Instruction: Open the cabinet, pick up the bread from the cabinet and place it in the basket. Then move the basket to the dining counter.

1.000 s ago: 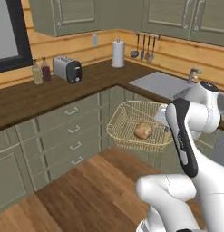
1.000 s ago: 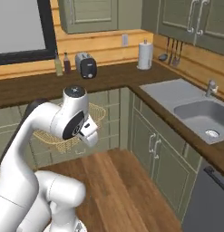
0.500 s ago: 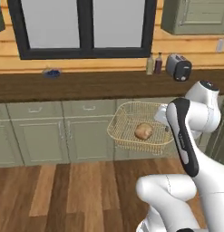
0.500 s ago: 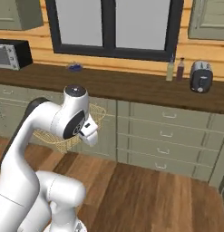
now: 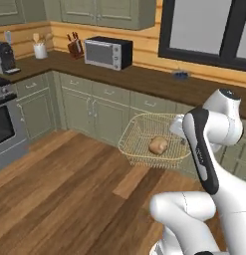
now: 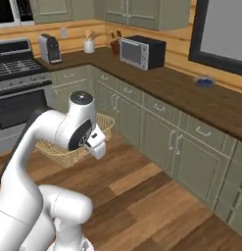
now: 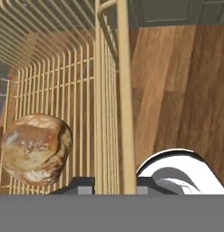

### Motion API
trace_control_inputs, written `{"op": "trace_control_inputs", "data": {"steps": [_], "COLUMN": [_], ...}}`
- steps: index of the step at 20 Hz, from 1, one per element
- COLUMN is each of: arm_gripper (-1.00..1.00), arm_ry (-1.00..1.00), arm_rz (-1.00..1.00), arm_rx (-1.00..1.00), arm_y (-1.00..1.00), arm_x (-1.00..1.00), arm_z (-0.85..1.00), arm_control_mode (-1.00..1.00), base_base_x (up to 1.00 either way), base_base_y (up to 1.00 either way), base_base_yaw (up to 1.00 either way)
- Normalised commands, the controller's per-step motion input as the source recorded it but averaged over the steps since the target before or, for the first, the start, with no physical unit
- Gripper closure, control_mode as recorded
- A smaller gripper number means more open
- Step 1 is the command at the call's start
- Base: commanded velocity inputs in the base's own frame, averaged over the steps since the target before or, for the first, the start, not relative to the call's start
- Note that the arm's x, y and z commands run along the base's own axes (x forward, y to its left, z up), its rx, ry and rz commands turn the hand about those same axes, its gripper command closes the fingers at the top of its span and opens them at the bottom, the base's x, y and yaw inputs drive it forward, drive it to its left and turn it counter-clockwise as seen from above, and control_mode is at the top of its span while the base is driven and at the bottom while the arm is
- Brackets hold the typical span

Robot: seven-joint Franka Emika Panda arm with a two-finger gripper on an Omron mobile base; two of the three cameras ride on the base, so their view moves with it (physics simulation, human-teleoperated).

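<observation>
Pincer point(image 7: 114, 183) nearly closed on basket point(image 7: 124, 90) rim, bread point(image 7: 35, 149) inside.

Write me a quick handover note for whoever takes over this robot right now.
Pincer: shut on the side wall of the basket, holding it in the air above the wood floor.
Bread: lying inside the basket.
Done: bread is in the basket, basket is lifted.
Left: carry the basket to the dining counter and set it down there. What stands ahead now is the kitchen worktop with the microwave, not the drop-off spot.
</observation>
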Motion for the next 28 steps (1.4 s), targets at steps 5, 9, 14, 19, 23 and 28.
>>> {"op": "trace_control_inputs", "data": {"steps": [5, 9, 14, 19, 23, 28], "arm_gripper": [1.0, 1.0, 1.0, 1.0, 1.0, 1.0], "arm_ry": [0.0, 0.0, 0.0, 0.0, 0.0, 0.0], "arm_rz": [0.0, 0.0, 0.0, 0.0, 0.0, 0.0], "arm_rx": [0.0, 0.0, 0.0, 0.0, 0.0, 0.0], "arm_y": [0.0, 0.0, 0.0, 0.0, 0.0, 0.0], "arm_x": [0.0, 0.0, 0.0, 0.0, 0.0, 0.0], "arm_z": [0.0, 0.0, 0.0, 0.0, 0.0, 0.0], "arm_control_mode": [1.0, 1.0, 1.0, 1.0, 1.0, 1.0], "base_base_x": [-0.18, -0.09, -0.01, 0.13, 0.7, 0.99], "base_base_y": [-0.06, -0.08, -0.01, -0.07, 0.0, -0.13], "base_base_yaw": [1.0, 1.0, 1.0, 0.81, 0.52, 0.69]}}
